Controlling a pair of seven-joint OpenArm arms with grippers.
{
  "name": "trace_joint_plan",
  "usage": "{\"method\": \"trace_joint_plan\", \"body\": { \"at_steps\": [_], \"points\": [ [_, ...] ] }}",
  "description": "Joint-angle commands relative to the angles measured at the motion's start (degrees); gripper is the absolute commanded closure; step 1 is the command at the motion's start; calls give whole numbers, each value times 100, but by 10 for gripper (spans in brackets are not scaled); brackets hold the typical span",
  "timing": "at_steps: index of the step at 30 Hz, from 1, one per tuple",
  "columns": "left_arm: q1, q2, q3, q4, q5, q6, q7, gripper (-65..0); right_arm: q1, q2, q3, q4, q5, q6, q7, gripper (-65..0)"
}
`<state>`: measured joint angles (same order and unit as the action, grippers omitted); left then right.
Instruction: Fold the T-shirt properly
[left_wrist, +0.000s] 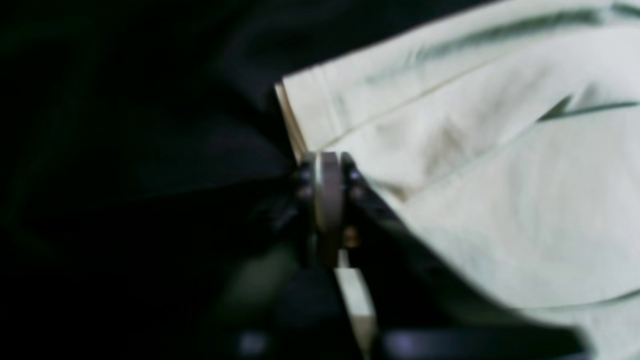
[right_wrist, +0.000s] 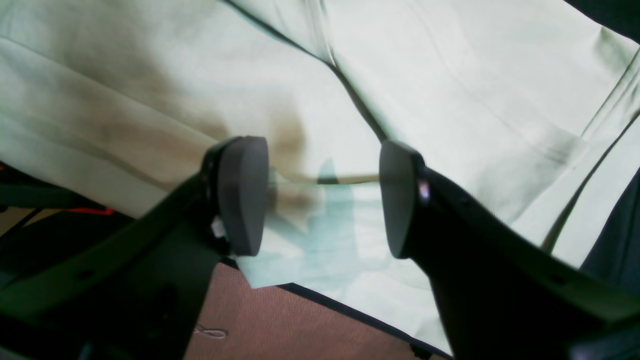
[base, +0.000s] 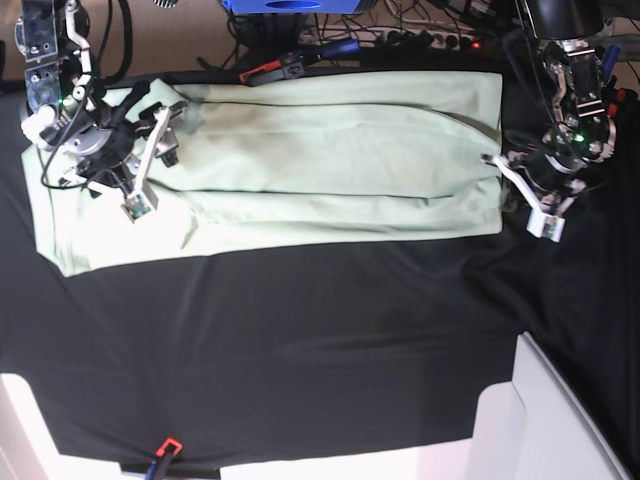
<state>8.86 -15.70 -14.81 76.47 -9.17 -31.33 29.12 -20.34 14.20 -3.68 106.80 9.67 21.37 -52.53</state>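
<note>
Here, in the left wrist view, the left gripper (left_wrist: 327, 192) has its two dark jaws drawn together with almost no gap, right at the corner of the pale mint-green soft cotton T-shirt (left_wrist: 480, 165). The hemmed edge of the cloth runs down under the jaws, and they appear to hover empty above it, though the picture is blurred there. The rest of the frame is the black cloth (left_wrist: 125, 165) under the shirt.

In the right wrist view, the right gripper (right_wrist: 322, 197) stands wide open, its two rounded dark pads (right_wrist: 245, 195) well apart with nothing between them. The T-shirt fills most of the view beyond the jaws, creased into long folds, with one edge lying just past the pads. Below it a strip of brownish ribbed surface (right_wrist: 300, 330) shows.

In the base view, the T-shirt (base: 330, 170) lies flat as a long band across the upper part of the black cloth (base: 300, 350), folded lengthwise with a crease line along its middle. The left gripper (base: 497, 165) is at the band's right end, above its edge. The right gripper (base: 150, 150) hovers over the band's left end, jaws spread. A white block (base: 570, 420) sits at the lower right corner.
</note>
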Motion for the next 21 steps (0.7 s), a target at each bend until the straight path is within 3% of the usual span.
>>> {"method": "trace_joint_plan", "body": {
  "at_steps": [1, 4, 6, 21],
  "points": [
    [-91, -96, -44, 76, -55, 43, -95, -178, 16, 35, 3, 84, 22, 13, 80, -338],
    [-108, -96, -62, 24, -55, 43, -95, -358, 16, 35, 3, 84, 22, 13, 71, -338],
    [-143, -96, -62, -64, -55, 43, -95, -413, 16, 35, 3, 84, 31, 13, 71, -338],
    [-416, -78, 492, -477, -46, 43, -95, -415, 16, 35, 3, 84, 31, 13, 45, -338]
  ]
}}
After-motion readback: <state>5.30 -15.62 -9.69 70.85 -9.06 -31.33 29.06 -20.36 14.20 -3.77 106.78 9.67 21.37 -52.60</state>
